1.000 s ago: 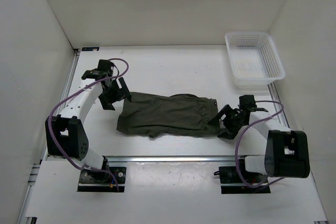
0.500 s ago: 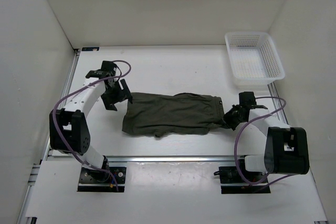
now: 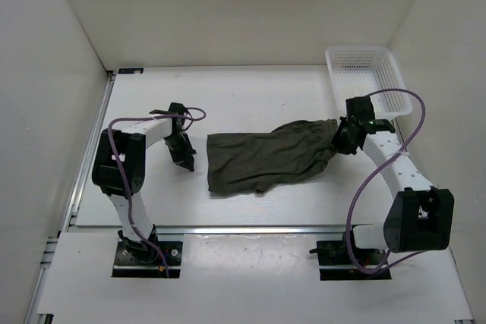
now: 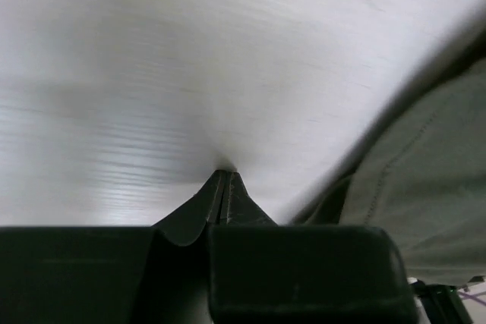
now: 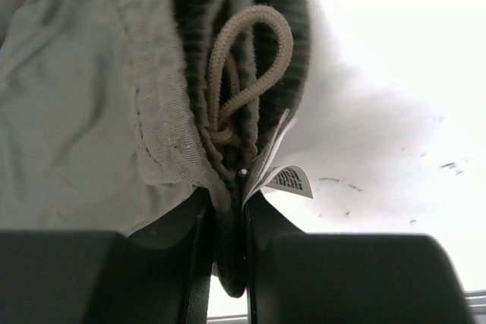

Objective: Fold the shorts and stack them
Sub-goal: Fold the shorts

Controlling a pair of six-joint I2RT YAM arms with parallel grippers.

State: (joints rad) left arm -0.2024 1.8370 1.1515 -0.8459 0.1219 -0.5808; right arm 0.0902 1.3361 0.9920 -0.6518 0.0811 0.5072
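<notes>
Table [image 3: 250,96] fills the white-walled enclosure and carries everything. Across its middle lie the shorts [image 3: 266,158], dark olive, bunched and slanting. Their left end is flat on the table, while their right end is drawn up toward the white mesh basket [image 3: 368,85] in the far right corner.

Only one arm has hold of them. The right claw [image 3: 339,136] is closed on the gathered waistband [image 5: 282,43], close to the basket. The left claw [image 3: 184,158] rests near the shorts' left edge but apart from it, its fingers pressed together on nothing. Its wrist view shows bare table ahead and a hem off to the right.

Inside the right pinch sit the looped beige drawstring [image 5: 247,73] and, smallest, the white tag [image 5: 288,180] poking out beside the fingers.

Risks, as I judge them: with the far end unanchored, any further pull would likely drag the whole garment, and no crease would form. The fold would then come out skewed or rumpled. The grip is on a thick wad of ribbed cloth and cord, so a layer could slip free. A wide swing could also knock the basket.
</notes>
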